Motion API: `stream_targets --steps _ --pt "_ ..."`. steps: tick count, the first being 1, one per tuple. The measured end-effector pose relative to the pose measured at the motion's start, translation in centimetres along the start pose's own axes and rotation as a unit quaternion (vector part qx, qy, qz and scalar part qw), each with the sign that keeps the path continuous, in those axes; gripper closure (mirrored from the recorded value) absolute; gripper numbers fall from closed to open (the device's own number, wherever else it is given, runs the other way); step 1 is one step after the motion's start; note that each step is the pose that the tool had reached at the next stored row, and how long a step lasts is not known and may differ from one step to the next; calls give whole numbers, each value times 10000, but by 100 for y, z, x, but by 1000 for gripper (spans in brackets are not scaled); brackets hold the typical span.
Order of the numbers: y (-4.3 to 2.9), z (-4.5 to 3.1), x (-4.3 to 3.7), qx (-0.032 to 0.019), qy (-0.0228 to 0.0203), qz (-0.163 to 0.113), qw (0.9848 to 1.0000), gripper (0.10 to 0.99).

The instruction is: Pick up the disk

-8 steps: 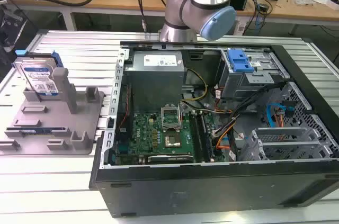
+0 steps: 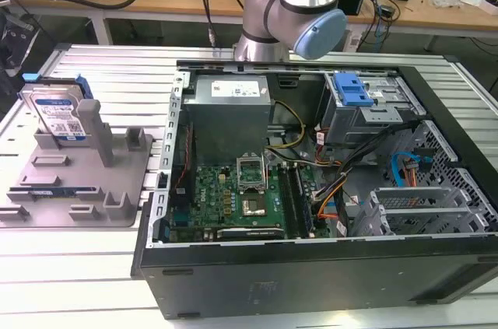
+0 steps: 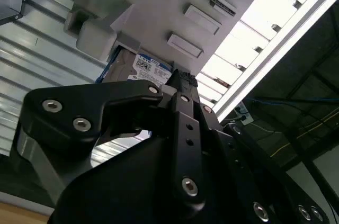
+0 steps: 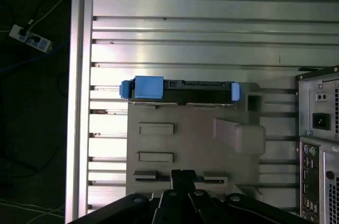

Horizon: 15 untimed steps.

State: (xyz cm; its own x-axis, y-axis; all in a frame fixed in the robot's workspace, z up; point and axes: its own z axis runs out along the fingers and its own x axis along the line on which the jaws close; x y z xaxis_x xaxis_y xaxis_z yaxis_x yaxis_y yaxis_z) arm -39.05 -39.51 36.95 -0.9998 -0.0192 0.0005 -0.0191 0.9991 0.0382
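Note:
The disk (image 2: 56, 115) stands on edge at the back of the grey holder tray (image 2: 47, 189), at the exterior view's left; it is silver with a white-and-blue label and blue bracket. In the first wrist view I look down on the disk's top edge (image 4: 180, 89) with blue bracket ends, at the far side of the holder tray (image 4: 190, 144). My gripper (image 4: 183, 173) hangs well above the tray, apart from the disk, with its black fingers pressed together and nothing between them. In the second wrist view the disk's label (image 3: 148, 68) peeks out past the gripper (image 3: 179, 78).
An open computer case (image 2: 311, 181) with motherboard, cables and a blue-latched drive cage (image 2: 362, 99) fills the exterior view's middle and right. The arm (image 2: 292, 10) rises behind the case. The slatted metal table (image 2: 78, 267) ends at an edge (image 4: 79, 102); a power strip (image 4: 29, 38) lies on the floor.

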Motion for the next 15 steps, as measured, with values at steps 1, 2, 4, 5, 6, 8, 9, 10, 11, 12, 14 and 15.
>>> stream_targets --steps 1,2,4,5,6,8,9,10,11,12,14,15 --pt "0 0 0 0 0 -3 10000 980" --pt "0 0 0 0 1 -25 10000 980" --pt "0 1 1 0 11 -313 9995 980" --pt "0 0 0 0 15 -415 9991 980" --pt "0 1 0 0 21 -575 9983 980" --pt "0 1 1 1 42 -1095 9940 980" --pt "0 1 0 1 49 -1274 9918 980" --pt "0 2 0 1 54 -1422 9898 980" --pt "0 2 0 1 57 -1506 9886 980" --pt "0 2 0 1 61 -1608 9870 980" --pt "0 3 0 1 69 -1823 9832 980" --pt "0 3 0 1 75 -1951 9807 980"
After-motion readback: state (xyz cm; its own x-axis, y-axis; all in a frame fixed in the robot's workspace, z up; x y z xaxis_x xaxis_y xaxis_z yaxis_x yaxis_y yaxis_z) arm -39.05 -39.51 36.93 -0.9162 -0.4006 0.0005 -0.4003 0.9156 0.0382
